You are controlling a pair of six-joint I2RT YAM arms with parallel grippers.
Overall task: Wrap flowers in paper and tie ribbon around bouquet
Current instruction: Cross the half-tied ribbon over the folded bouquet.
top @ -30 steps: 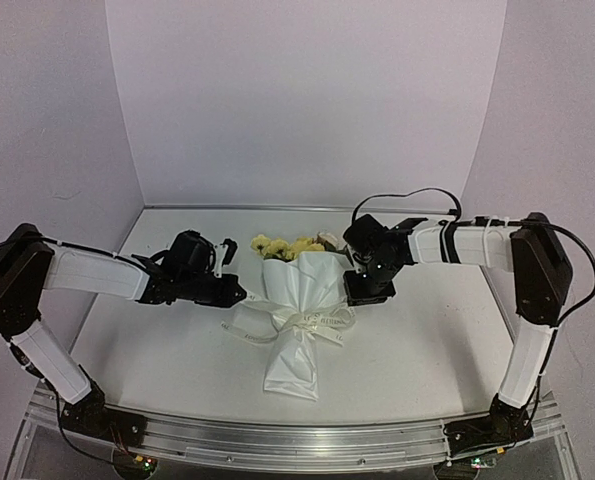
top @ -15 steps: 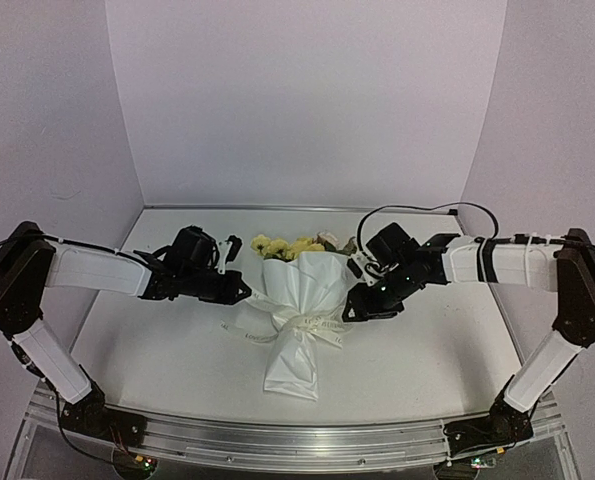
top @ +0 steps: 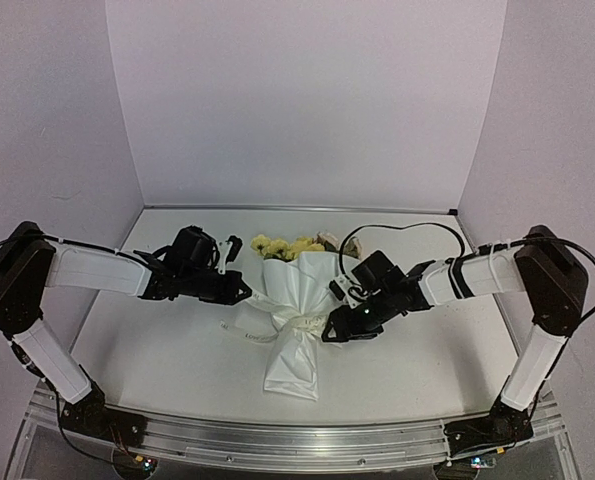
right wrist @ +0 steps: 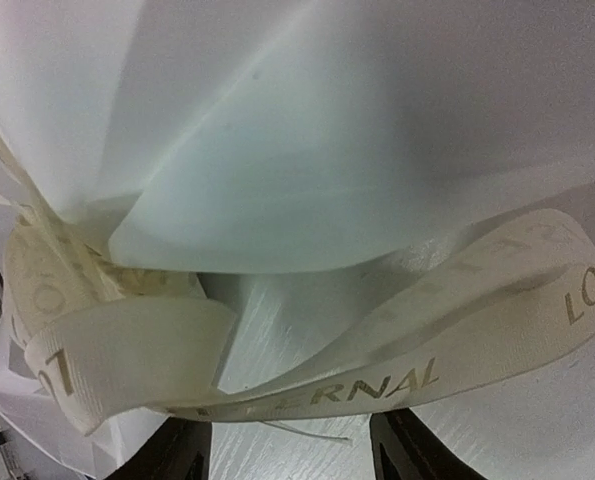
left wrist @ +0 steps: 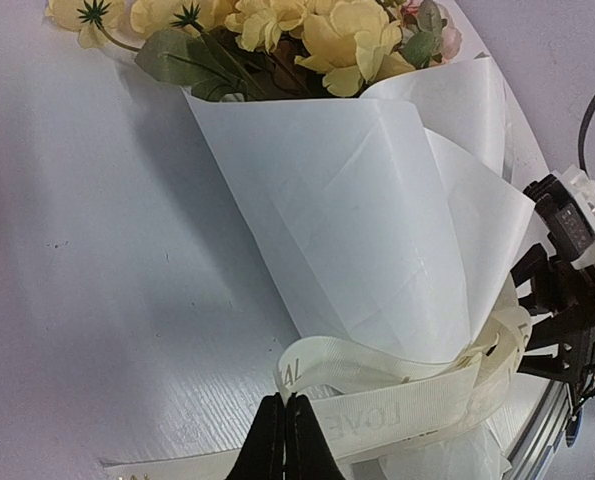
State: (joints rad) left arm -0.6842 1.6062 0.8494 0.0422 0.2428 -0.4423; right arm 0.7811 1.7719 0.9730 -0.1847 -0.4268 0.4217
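1 loop of ribbon [right wrist: 307, 385] lies just ahead of the parted right pincer [right wrist: 292, 432].

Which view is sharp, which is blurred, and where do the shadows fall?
Top external view: even, soft light; the bouquet casts only a faint shadow. Left wrist view: sharp on the flowers and the paper, with a soft shadow on the table to its left. Right wrist view: very close, the paper hazy, yet the ribbon lettering reads.
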